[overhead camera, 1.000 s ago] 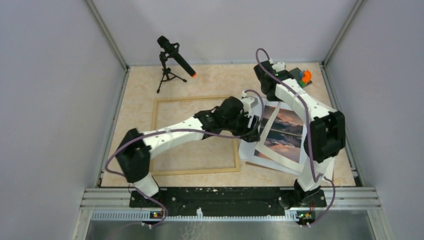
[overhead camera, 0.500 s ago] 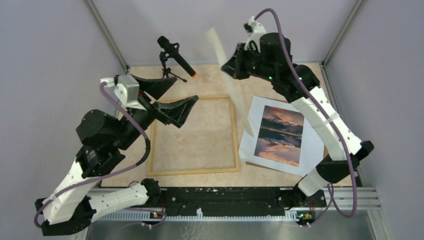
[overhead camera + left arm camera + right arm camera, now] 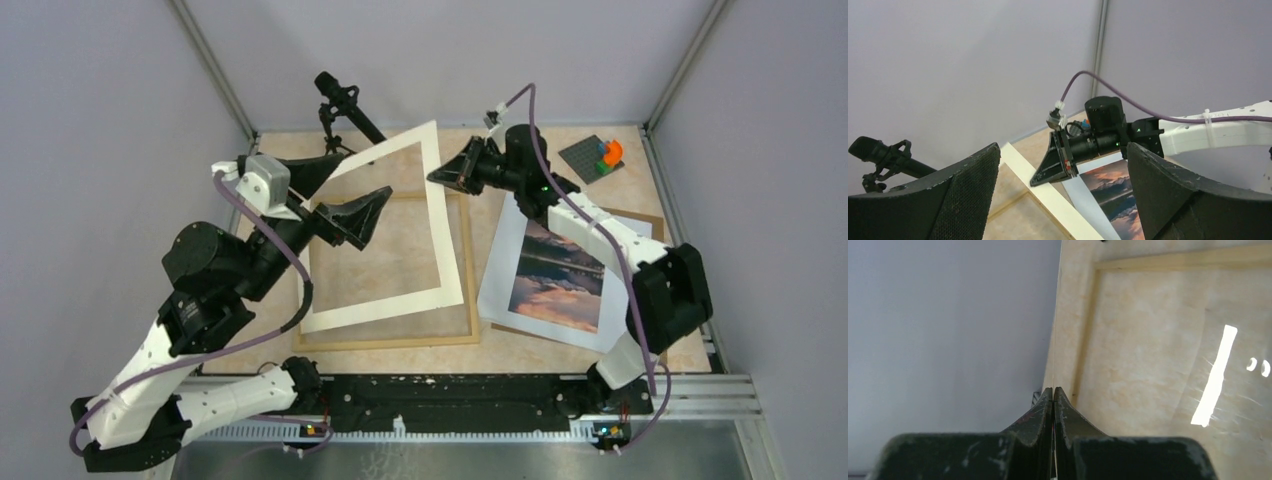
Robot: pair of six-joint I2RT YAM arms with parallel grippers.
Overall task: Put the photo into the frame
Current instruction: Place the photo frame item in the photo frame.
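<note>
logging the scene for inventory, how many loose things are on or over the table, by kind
frame: 1
white mat: 1
photo: 1
backing board: 1
microphone on tripod: 1
brick plate: 1
total: 6

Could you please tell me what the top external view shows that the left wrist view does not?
Only the top view: the plain brown backing board and the whole thin light wooden frame. Only the left wrist view: the rough mesh pads of the open left hand's fingers. Both: the right hand shut on the blank white windowed mat, the sunset-landscape photo and the black microphone.
</note>
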